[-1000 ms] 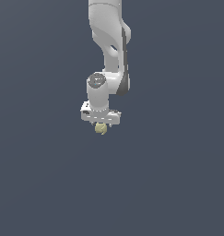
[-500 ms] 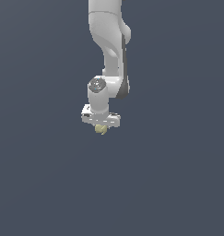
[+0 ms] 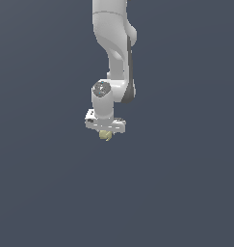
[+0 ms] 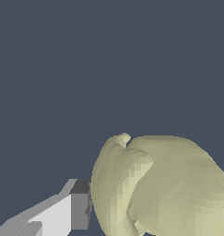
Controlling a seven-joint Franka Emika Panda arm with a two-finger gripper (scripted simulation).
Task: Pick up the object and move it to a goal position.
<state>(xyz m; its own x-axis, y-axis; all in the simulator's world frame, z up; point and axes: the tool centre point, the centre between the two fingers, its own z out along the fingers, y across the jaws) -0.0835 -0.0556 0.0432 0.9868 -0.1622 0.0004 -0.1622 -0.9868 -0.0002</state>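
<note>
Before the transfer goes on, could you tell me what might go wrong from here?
1. The object is lumpy and rounded; in the wrist view only one finger shows against it, so the hold may be shallow and it could slip.
2. It still rests on the ground below the tool, so any slip now likely means it stays there.

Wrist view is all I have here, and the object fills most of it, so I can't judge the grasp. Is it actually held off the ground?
Observer: No. In the exterior view the object sits under the gripper, still resting on the ground.
Operator: How much of it sticks out?
Observer: Only a small pale lump shows under the white gripper body, which is wider than the object.
Operator: How is the arm posed?
Observer: The arm comes down from the top edge, nearly vertical, with the gripper pointing down.
Operator: Any goal marker?
Observer: None shows in either view.
</note>
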